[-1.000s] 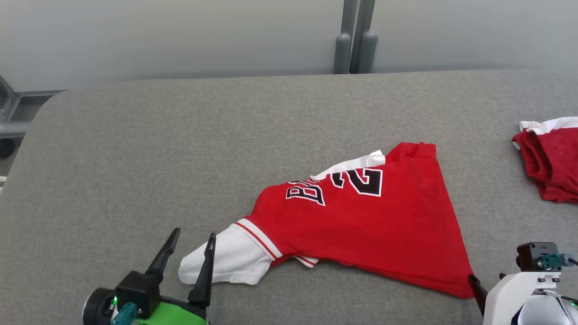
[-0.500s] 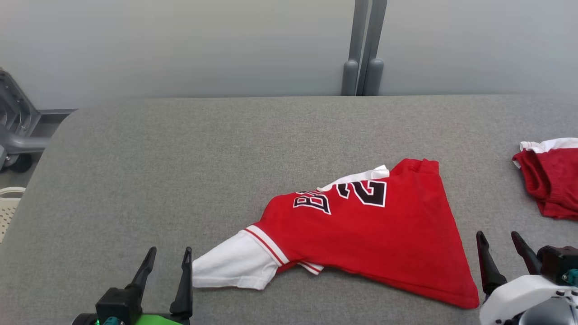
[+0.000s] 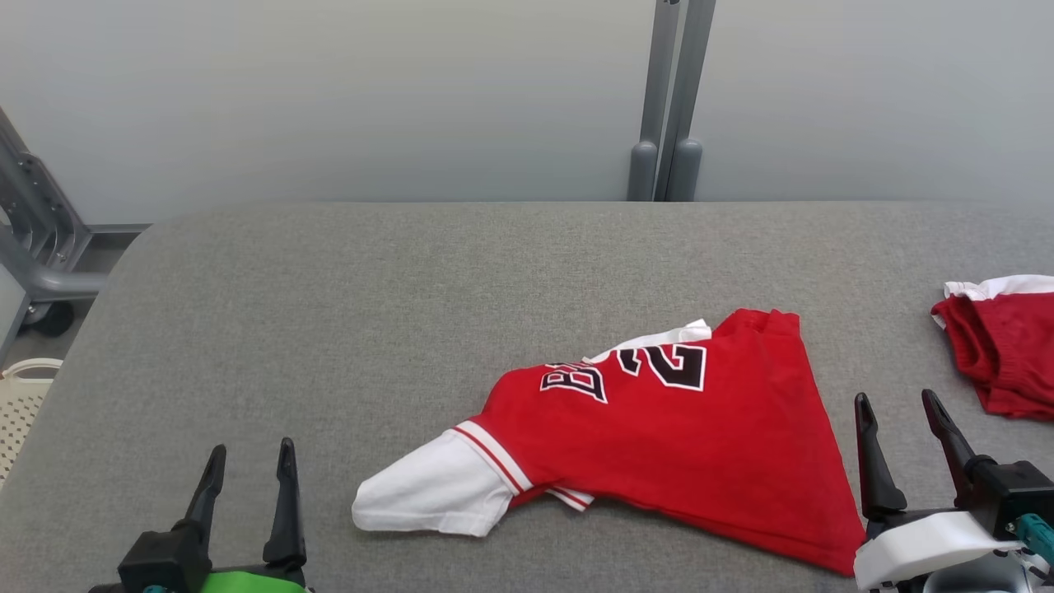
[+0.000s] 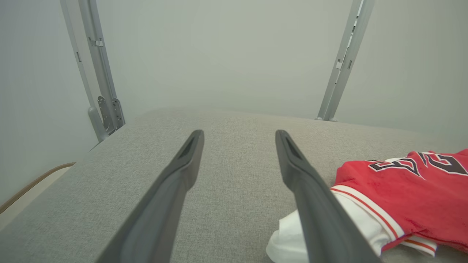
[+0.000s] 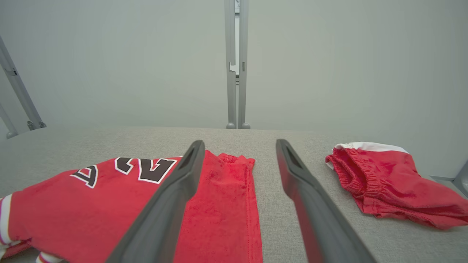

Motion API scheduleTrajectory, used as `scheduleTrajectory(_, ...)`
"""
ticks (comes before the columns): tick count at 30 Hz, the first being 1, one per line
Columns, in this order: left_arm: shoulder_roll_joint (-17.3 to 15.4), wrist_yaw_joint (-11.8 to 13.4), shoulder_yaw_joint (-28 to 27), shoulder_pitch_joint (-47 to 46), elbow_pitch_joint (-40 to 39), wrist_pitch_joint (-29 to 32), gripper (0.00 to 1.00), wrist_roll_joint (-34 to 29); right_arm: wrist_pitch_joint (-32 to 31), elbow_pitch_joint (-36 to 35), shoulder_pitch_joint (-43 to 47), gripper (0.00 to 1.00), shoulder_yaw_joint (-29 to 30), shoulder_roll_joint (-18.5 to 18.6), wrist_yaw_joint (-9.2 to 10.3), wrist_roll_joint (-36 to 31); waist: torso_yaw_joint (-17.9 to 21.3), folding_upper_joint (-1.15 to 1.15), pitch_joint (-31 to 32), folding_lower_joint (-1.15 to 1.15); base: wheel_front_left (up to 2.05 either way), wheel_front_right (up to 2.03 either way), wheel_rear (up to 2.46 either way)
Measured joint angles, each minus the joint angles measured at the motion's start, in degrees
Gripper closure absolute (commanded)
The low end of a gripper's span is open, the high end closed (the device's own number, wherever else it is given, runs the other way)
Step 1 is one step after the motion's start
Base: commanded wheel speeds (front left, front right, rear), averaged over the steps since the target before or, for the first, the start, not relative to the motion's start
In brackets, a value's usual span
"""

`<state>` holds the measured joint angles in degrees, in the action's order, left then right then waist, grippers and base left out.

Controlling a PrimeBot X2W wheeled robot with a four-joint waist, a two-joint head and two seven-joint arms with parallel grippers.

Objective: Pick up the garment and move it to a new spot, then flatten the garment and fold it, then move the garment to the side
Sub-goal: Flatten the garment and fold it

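The garment (image 3: pixel 659 436) is a red jersey with white sleeves and black lettering, lying roughly folded on the grey padded table (image 3: pixel 329 313). It also lies at the right of the left wrist view (image 4: pixel 402 193) and at the left of the right wrist view (image 5: pixel 109 204). My left gripper (image 3: pixel 247 465) stands open at the lower left, a short way left of the white sleeve (image 3: pixel 428 502), holding nothing. My right gripper (image 3: pixel 897 408) stands open at the lower right, just right of the jersey's hem corner, also with nothing in it.
A second red garment with a white band (image 3: pixel 1000 342) lies at the table's right edge, also in the right wrist view (image 5: pixel 384 179). Grey posts (image 3: pixel 671 107) stand behind the table. A metal frame (image 3: pixel 33 247) and a pale basket (image 3: pixel 16 403) sit off the left edge.
The head camera has tilted up. My right gripper has opened slightly wider and risen beside the jersey's hem corner. My left gripper has pulled back left, away from the white sleeve.
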<state>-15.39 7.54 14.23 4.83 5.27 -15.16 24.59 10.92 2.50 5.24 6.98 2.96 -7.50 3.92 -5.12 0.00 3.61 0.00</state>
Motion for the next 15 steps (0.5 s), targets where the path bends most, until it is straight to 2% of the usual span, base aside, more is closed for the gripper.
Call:
scheduleTrajectory(3,0.7,-0.6,-2.4,0.5,0.7,0.0,0.00,0.5,1.9,0.5,-0.2,0.00,0.3,0.0,0.00,0.6,0.0,0.00,0.7,0.00,0.00,0.00,0.00)
scheduleTrajectory(6,1.7,-3.6,-4.4,0.5,0.7,0.0,0.00,1.4,2.9,1.7,-0.5,0.00,-0.2,0.0,0.00,1.5,0.2,0.00,1.0,0.00,0.00,0.00,0.00)
scheduleTrajectory(11,1.5,-8.2,-4.7,0.8,2.9,0.0,0.00,0.8,3.6,3.6,-0.5,0.00,-0.4,-0.1,0.00,1.7,0.5,0.00,1.2,0.00,0.00,0.00,0.00)
scheduleTrajectory(15,1.9,-9.2,-4.9,0.8,3.6,0.0,0.00,0.0,3.8,4.3,-0.6,0.00,-0.3,-0.1,0.00,1.8,0.5,0.00,1.0,0.00,0.00,0.00,0.00)
